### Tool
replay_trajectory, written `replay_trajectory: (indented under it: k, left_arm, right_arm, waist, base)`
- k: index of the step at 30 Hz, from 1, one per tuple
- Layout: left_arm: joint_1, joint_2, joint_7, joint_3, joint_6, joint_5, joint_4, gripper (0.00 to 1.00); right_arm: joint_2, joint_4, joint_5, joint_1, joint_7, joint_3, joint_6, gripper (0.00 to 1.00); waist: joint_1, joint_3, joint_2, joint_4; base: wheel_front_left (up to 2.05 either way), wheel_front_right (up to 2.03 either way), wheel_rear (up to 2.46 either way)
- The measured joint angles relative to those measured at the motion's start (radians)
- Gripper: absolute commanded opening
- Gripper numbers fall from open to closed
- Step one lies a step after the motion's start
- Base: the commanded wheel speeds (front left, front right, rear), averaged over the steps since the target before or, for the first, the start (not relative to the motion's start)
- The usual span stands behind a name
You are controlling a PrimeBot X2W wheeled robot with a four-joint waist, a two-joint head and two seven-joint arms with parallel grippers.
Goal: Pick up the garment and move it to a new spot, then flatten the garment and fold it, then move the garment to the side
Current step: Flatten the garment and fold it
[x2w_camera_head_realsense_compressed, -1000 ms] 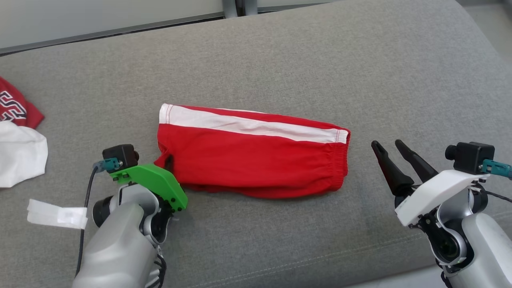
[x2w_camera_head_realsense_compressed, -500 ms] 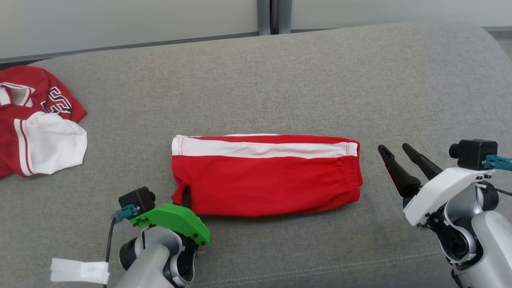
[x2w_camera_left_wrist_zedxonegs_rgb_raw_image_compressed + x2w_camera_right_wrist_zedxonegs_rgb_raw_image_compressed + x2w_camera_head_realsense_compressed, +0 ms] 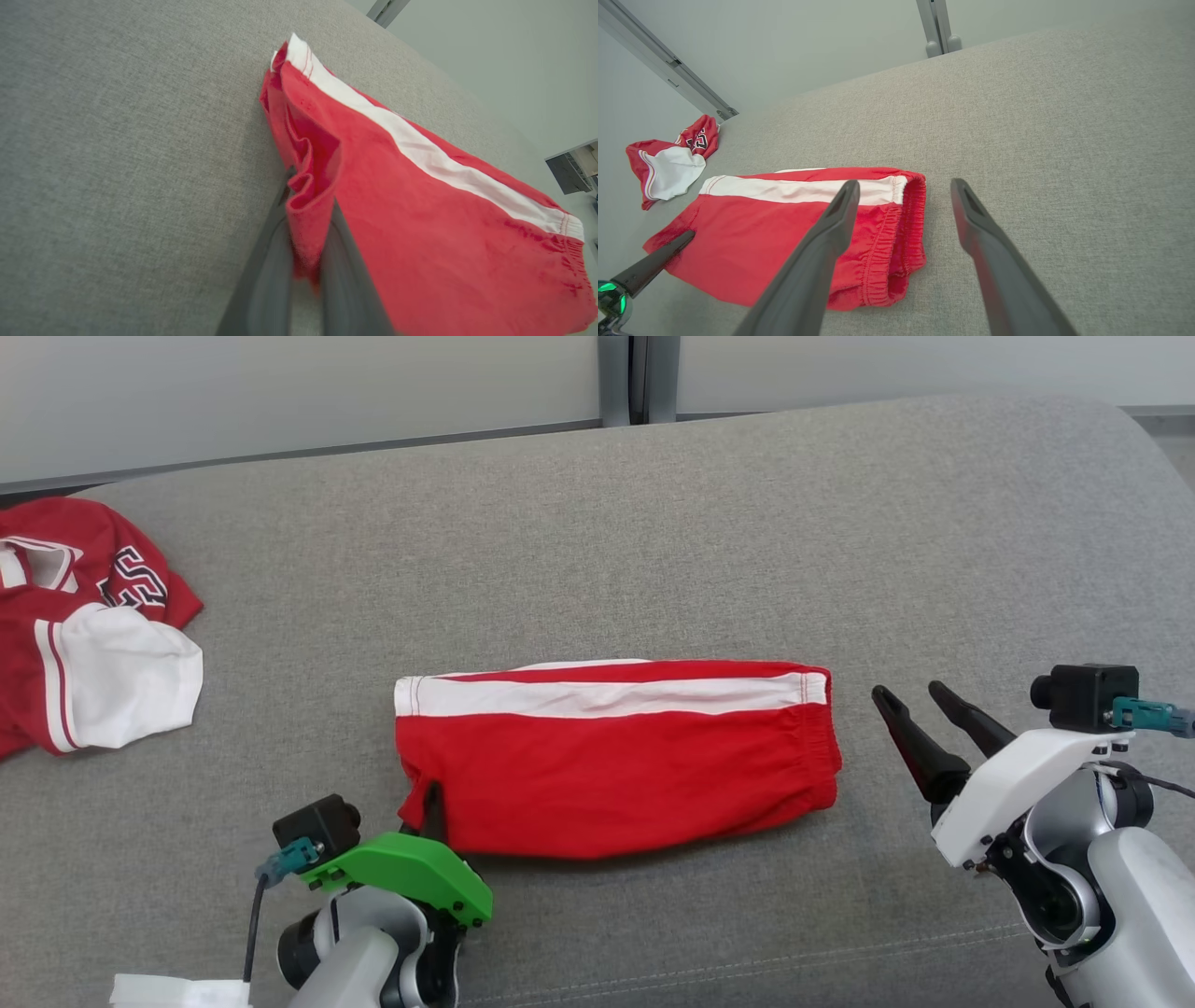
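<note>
Left end effector (image 3: 431,803) grips the red shorts (image 3: 616,765) by a corner — right end effector (image 3: 906,692) gapes empty; jersey (image 3: 103,653) far left.

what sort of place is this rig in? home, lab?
Probably an indoor test room staged like a home: a grey upholstered cushion, sofa-like, as work surface; plain pale wall panels behind it; folded red shorts and a red-and-white jersey lying on it.

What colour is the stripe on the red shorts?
White. The stripe on the shorts shows best in the head view.
</note>
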Motion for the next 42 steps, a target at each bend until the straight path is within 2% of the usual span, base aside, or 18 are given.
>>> replay_trajectory:
  k: [1,10,17,25,34,42]
  left_arm:
    - [0.000,0.006,-0.001,0.000,0.001,0.002,-0.007,1.00]
    - [-0.015,0.119,-0.012,-0.032,0.030,0.097,-0.070,1.00]
    - [-0.020,0.205,0.020,-0.078,0.051,0.168,-0.149,1.00]
    - [0.000,0.274,0.053,-0.097,0.068,0.195,-0.242,1.00]
    - [0.043,0.345,0.044,-0.075,0.087,0.195,-0.312,1.00]
    - [0.086,0.374,0.019,-0.060,0.087,0.191,-0.354,1.00]
  right_arm:
    - [0.001,0.002,-0.001,0.000,0.000,0.001,0.000,1.00]
    - [0.004,0.025,-0.012,0.001,0.012,-0.002,0.000,1.00]
    - [0.021,0.046,-0.043,0.019,0.036,-0.019,0.000,1.00]
    - [0.042,0.069,-0.098,0.041,0.057,-0.024,0.000,1.00]
    - [0.068,0.102,-0.169,0.060,0.050,-0.039,0.000,1.00]
    - [0.087,0.147,-0.232,0.068,0.036,-0.081,0.000,1.00]
  waist:
    - [0.0000,-0.001,0.0000,-0.001]
    - [0.0000,-0.012,0.0000,0.004]
    - [0.0000,-0.031,0.0000,0.019]
    - [0.0001,-0.061,0.0000,0.045]
    - [0.0000,-0.087,0.0000,0.083]
    - [0.0000,-0.099,0.0000,0.112]
  base:
    - [0.00,0.00,0.00]
    - [0.00,0.00,0.00]
    - [0.00,0.00,0.00]
    - [0.00,0.00,0.00]
    - [0.00,0.00,0.00]
    - [0.00,0.00,0.00]
